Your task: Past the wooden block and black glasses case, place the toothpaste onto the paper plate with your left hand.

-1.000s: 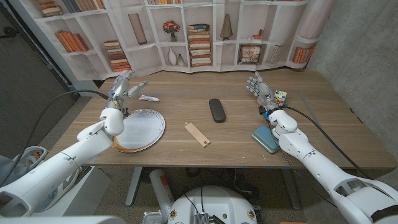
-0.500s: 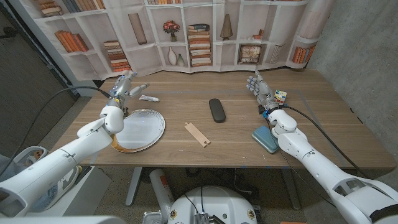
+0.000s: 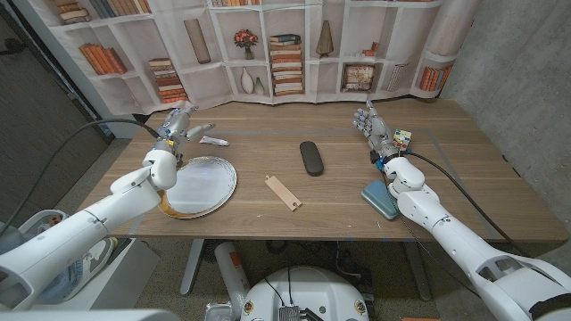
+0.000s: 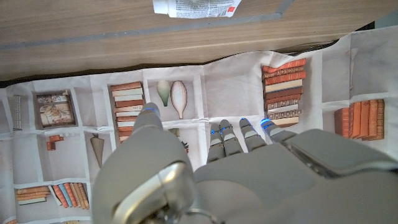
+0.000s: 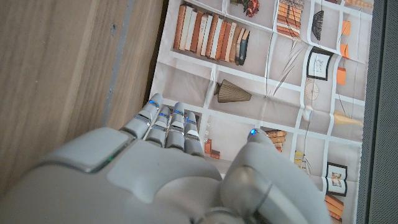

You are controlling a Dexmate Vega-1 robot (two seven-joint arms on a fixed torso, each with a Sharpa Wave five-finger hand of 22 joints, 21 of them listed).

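one toothpaste point(image 3: 213, 141), one paper plate point(image 3: 201, 185) — left robot hand point(image 3: 177, 125) empty, fingers spread, near the tube.

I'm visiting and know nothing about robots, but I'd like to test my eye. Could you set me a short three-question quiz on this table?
1. True or false: the toothpaste already lies on the plate.
2. Which lies nearer the plate: A) the wooden block, B) the glasses case, C) the teal object?
3. Fill in: the left hand holds ____.

Key: 1 false, it lies on the table beyond the plate. 2 A. 3 nothing; its fingers are spread beside the toothpaste.
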